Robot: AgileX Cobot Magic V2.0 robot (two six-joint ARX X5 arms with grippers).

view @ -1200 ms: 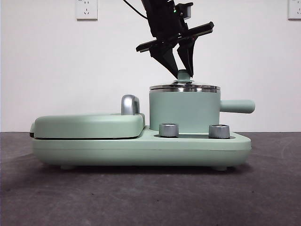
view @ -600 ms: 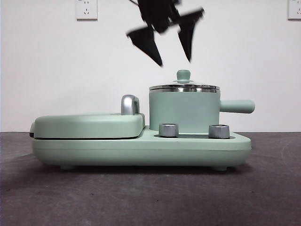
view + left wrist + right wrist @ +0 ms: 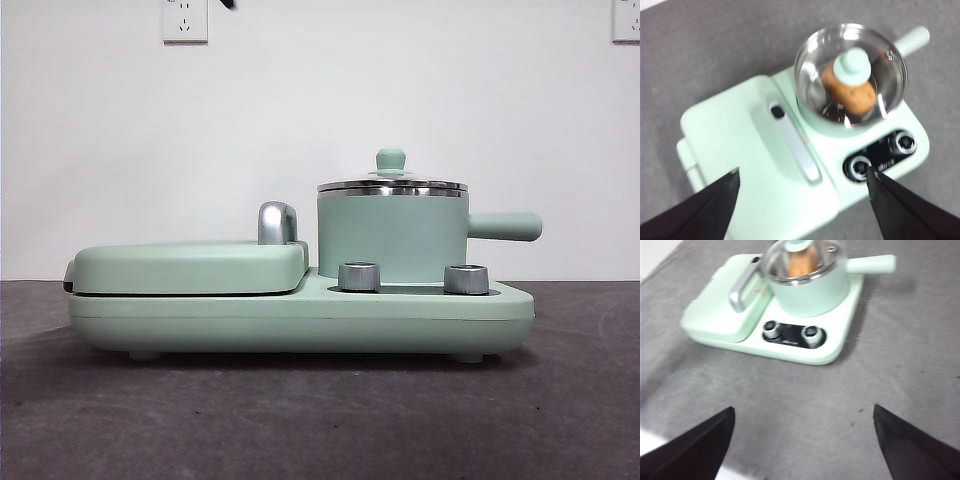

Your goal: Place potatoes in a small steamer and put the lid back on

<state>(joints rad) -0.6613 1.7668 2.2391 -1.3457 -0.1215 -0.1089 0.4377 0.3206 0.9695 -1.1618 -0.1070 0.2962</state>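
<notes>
Left gripper (image 3: 800, 187) jaws spread wide, holding nothing, high above the appliance (image 3: 765, 165), right gripper (image 3: 802, 437) likewise wide apart and unladen over the table (image 3: 900, 390), lid (image 3: 392, 184) seated on small steamer (image 3: 392, 235), potato (image 3: 850, 90) inside under the glass.

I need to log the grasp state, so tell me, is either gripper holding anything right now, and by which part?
Nothing is held. The left gripper and right gripper are both open and empty, above and clear of the steamer, whose lid rests on it.
</notes>
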